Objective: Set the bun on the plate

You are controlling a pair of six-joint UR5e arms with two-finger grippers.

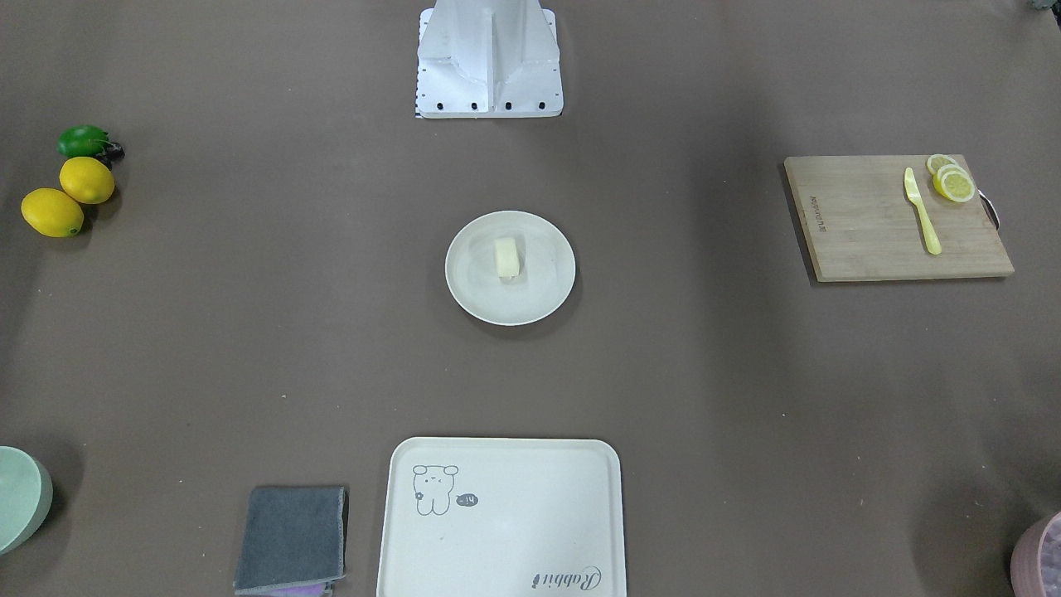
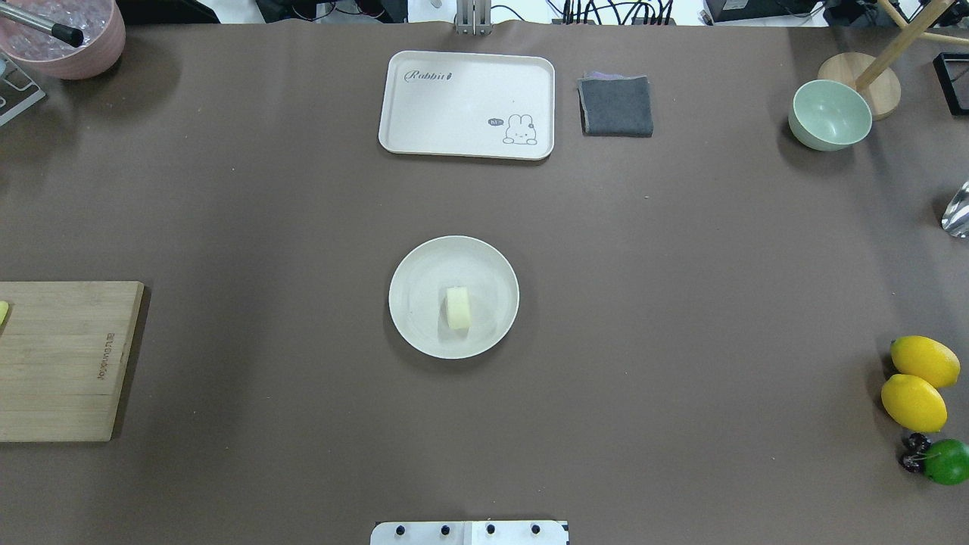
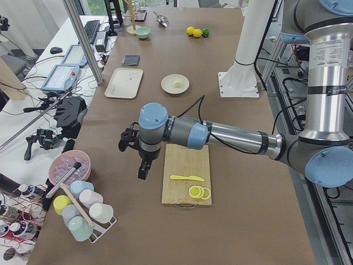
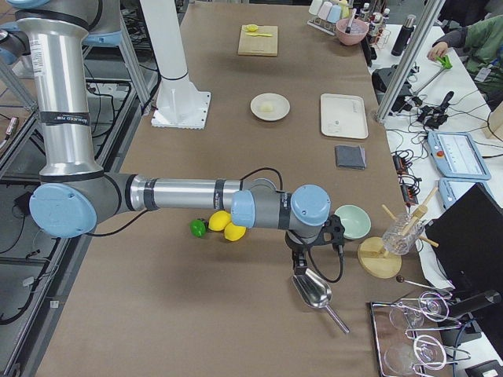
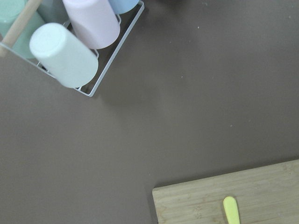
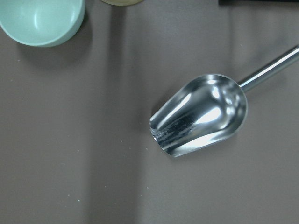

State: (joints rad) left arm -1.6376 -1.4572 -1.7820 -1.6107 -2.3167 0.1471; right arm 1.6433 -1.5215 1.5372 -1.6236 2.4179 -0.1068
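End effectors hang at opposite ends of the desk [image 2: 681, 303]: the left end effector [image 3: 142, 169] beside the cutting board [image 3: 185, 165], the right end effector [image 4: 301, 263] above a metal scoop [image 6: 201, 114]. Whether either is released or clenched cannot be told. Probably they stand clear because the bun [image 1: 507, 256] already lies alone near the centre of the plate [image 1: 540, 290]. A pink tub [image 2: 102, 51] holds ice-like pieces.

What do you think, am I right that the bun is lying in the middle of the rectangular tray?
Not quite. The bun is lying in the middle of the round plate, not on the tray, which has nothing on it. The overhead view shows this plainly.
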